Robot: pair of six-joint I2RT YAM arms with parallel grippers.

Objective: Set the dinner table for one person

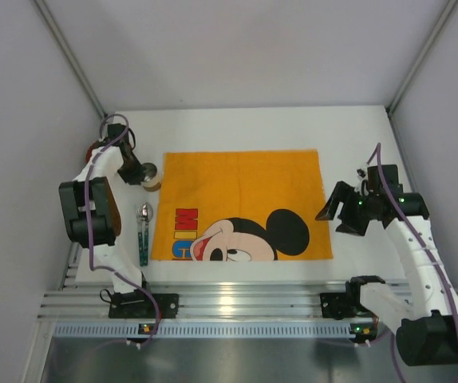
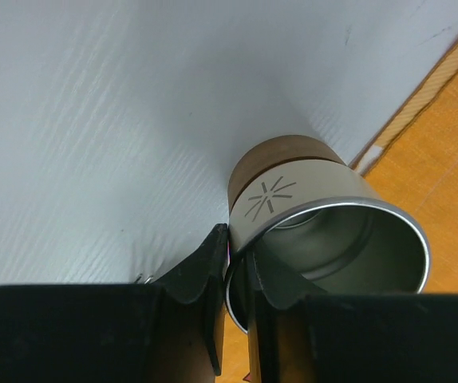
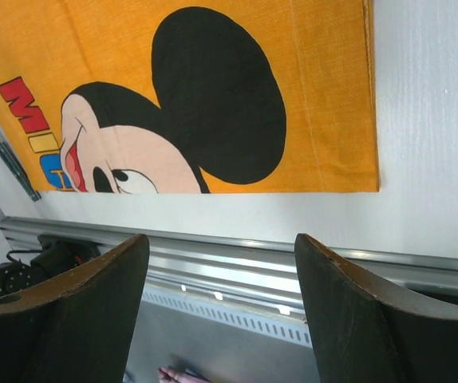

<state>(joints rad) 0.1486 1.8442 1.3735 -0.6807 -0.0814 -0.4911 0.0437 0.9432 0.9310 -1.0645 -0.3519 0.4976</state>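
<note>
So the left gripper point(image 2: 233, 279) is pinching the cup point(image 2: 317, 207) by its rim, one finger inside. The cup looks light, stiff and kinda slick: cream wall, brown base, shiny inside. It's over the plain white matte table point(image 1: 253, 120), just beside the orange cloth point(image 1: 237, 183). The right gripper point(image 3: 221, 303) is spread and empty.

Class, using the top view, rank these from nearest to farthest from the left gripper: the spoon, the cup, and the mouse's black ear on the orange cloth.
1. Cup: pinched by the left gripper, at the far-left corner of the orange cloth.
2. Spoon: just left of the cloth, nearer the arm bases.
3. Black ear: printed on the cloth's right half.
</note>
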